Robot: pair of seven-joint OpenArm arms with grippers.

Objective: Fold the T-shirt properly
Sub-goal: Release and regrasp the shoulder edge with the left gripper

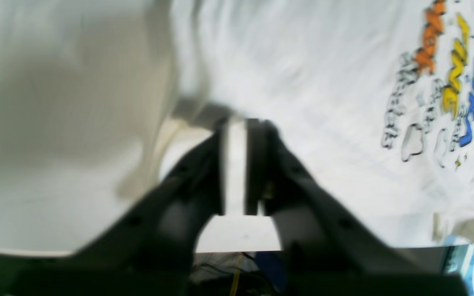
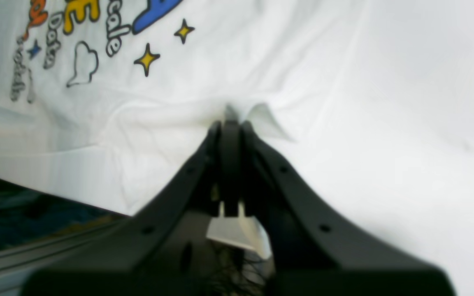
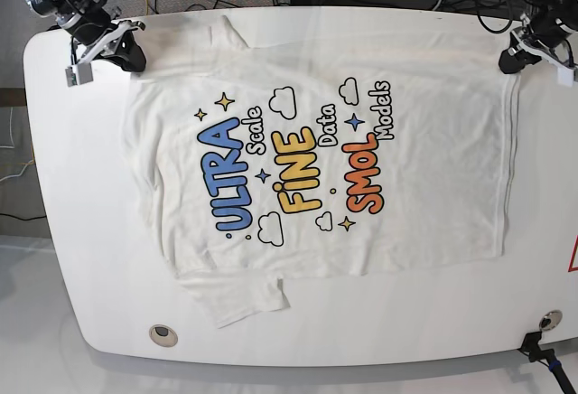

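On the white surface, the T-shirt lies spread out, print up.
Its 10 o'clock corner is pinched in the right hand; at 2 o'clock, the left hand is open a crack. Looks like grabbing time: next, pinch there, then fold toward 6.

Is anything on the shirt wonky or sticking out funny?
Yes. On the T-shirt, one sleeve pokes out past the edge at the lower left in the base view. It looks odd because the lower right there has no matching sleeve sticking out.
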